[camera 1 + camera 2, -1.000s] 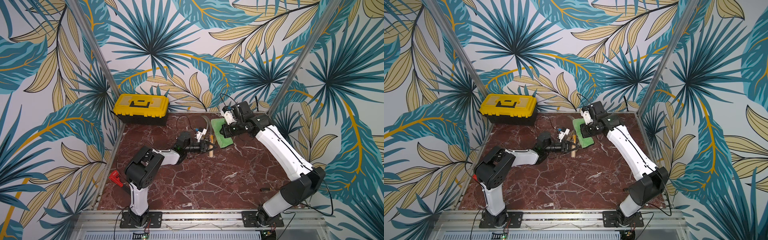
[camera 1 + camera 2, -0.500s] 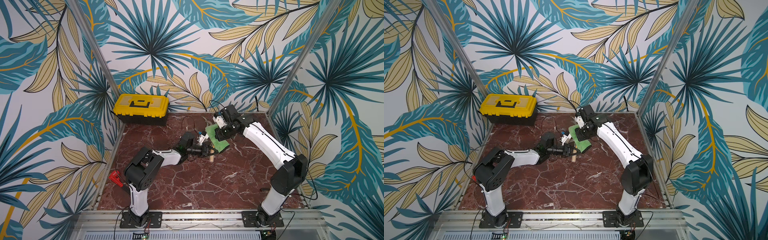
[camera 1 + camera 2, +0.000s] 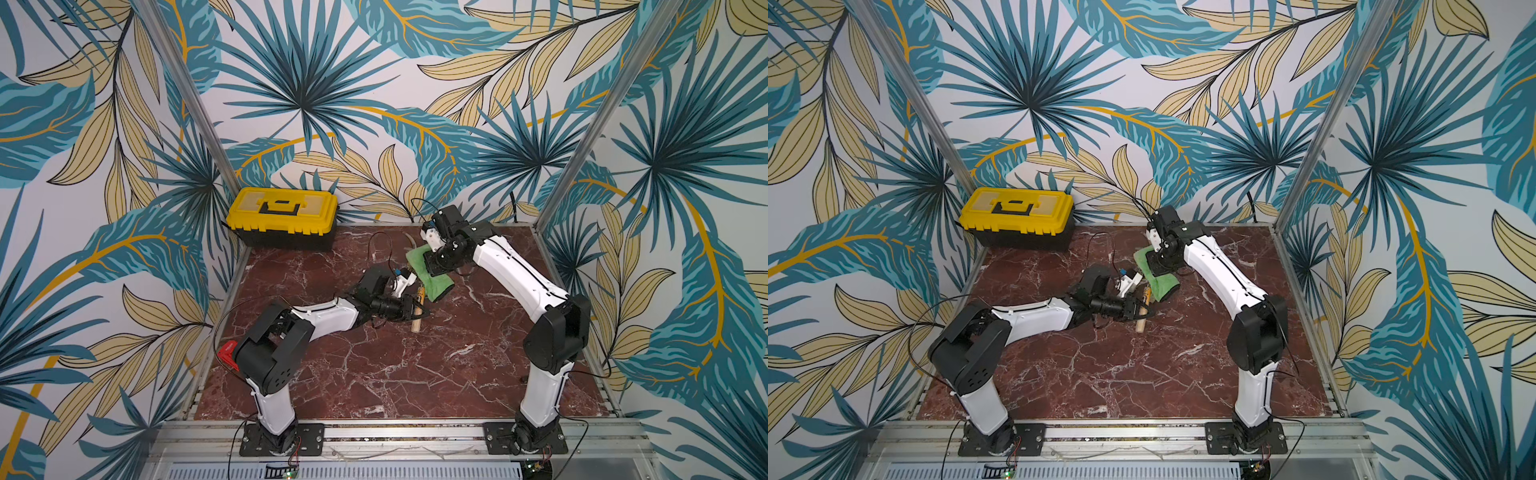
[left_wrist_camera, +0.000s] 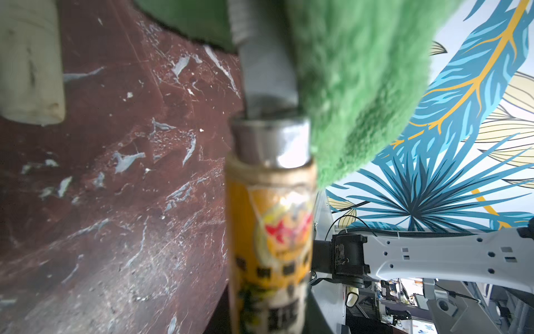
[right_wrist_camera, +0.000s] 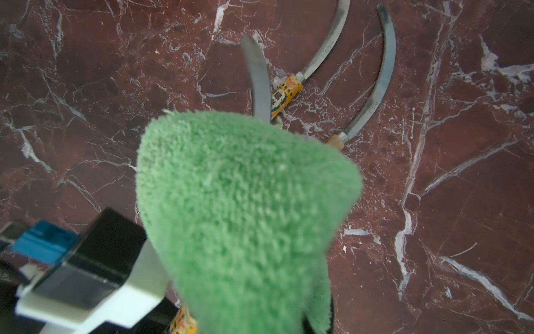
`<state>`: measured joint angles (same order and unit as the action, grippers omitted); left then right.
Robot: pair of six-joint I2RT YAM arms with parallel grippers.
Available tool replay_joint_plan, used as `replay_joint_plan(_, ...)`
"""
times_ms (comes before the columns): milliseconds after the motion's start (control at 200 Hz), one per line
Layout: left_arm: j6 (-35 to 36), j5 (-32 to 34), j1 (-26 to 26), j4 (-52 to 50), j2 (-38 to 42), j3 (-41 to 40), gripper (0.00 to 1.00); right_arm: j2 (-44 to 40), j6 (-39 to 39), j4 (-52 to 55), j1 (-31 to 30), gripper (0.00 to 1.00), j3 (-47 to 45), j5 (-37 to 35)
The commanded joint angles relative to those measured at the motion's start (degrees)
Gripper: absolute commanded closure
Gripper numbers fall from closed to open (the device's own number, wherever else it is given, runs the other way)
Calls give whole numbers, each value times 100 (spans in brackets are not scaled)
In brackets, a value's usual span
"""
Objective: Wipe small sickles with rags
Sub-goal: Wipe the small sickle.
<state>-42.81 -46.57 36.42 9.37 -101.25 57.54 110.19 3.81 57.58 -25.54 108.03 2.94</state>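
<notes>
My left gripper (image 3: 410, 311) is shut on a small sickle's labelled wooden handle (image 3: 415, 324) (image 4: 270, 245), near the table's middle. Its grey blade (image 4: 267, 72) (image 5: 258, 78) runs up under the green rag (image 3: 430, 276) (image 3: 1162, 283) (image 5: 248, 208). My right gripper (image 3: 435, 268) is shut on that rag and holds it against the blade, close to the metal collar; the rag hides the fingers. Two more small sickles lie on the marble beyond it, one with an orange label (image 5: 286, 92) and one bare-handled (image 5: 375, 89).
A yellow toolbox (image 3: 282, 216) (image 3: 1017, 212) stands at the back left corner. A red-handled tool (image 3: 227, 354) lies at the left edge behind my left arm's shoulder. Another pale handle end (image 4: 29, 72) rests on the marble beside the held sickle.
My right gripper has carried the rag a little left and nearer along the blade, toward the handle, and its elbow has swung inward. My left arm has lowered and turned the sickle a little.
</notes>
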Motion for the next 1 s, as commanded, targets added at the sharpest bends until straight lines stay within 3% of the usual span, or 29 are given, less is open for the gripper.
replay_joint_plan(0,1177,-360,268,82,552,300,100,344,5,-163,-6,98,123,-40)
replay_joint_plan(466,2371,334,482,-937,900,451,100,927,-144,-77,45,98,655,238)
replay_joint_plan(991,3284,467,498,-2087,863,635,100,1274,-381,111,137,97,1424,365)
